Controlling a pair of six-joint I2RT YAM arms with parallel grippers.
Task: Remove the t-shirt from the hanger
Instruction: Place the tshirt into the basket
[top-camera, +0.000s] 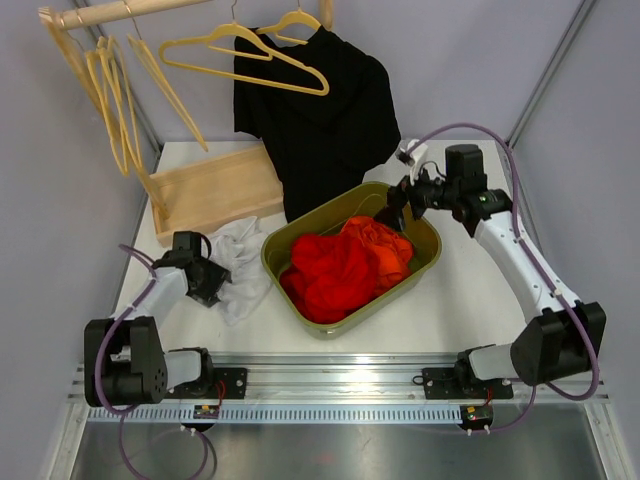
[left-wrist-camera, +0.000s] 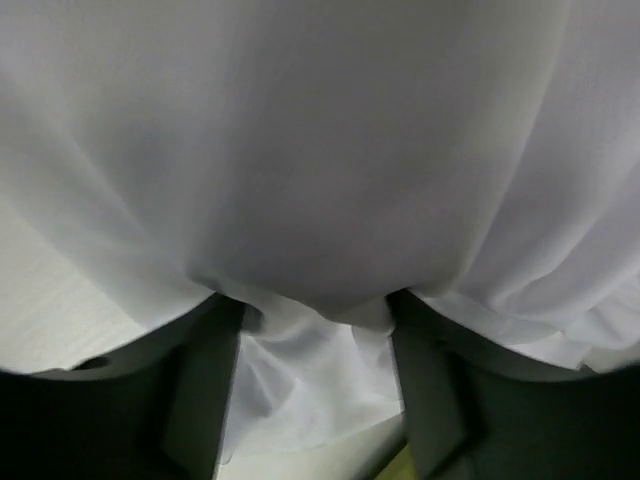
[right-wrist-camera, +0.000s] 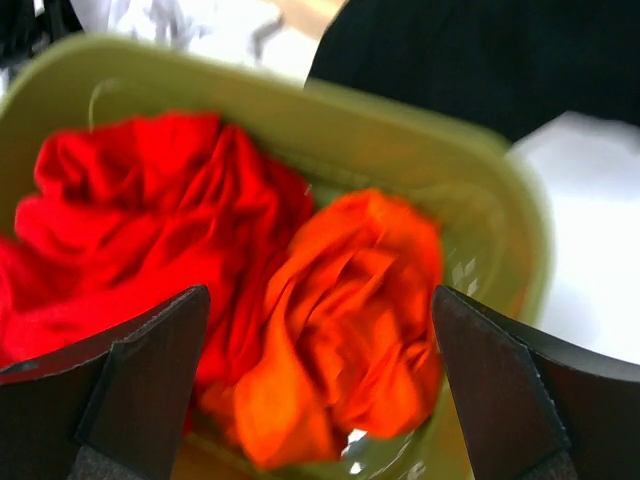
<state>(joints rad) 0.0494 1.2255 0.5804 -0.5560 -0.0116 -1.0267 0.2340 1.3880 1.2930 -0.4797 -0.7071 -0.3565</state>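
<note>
A black t-shirt (top-camera: 320, 120) hangs on a yellow hanger (top-camera: 295, 22) from the wooden rail at the back; its hem shows in the right wrist view as a black t-shirt (right-wrist-camera: 480, 60). My right gripper (top-camera: 395, 215) (right-wrist-camera: 320, 330) is open over the green bin, below and right of the shirt, with nothing between its fingers. My left gripper (top-camera: 215, 285) (left-wrist-camera: 315, 330) is low at the table's left, pushed into a crumpled white t-shirt (top-camera: 240, 262) (left-wrist-camera: 320, 150). Its fingers (left-wrist-camera: 205, 390) stand apart with white cloth draped over their tips and bunched between them.
The green bin (top-camera: 345, 328) (right-wrist-camera: 400, 120) holds a red shirt (top-camera: 335, 270) (right-wrist-camera: 150, 210) and an orange shirt (top-camera: 385, 245) (right-wrist-camera: 350, 300). A wooden tray (top-camera: 215, 190) lies at back left. Bare yellow hangers (top-camera: 115, 100) hang on the rail, one (top-camera: 250, 50) beside the black shirt.
</note>
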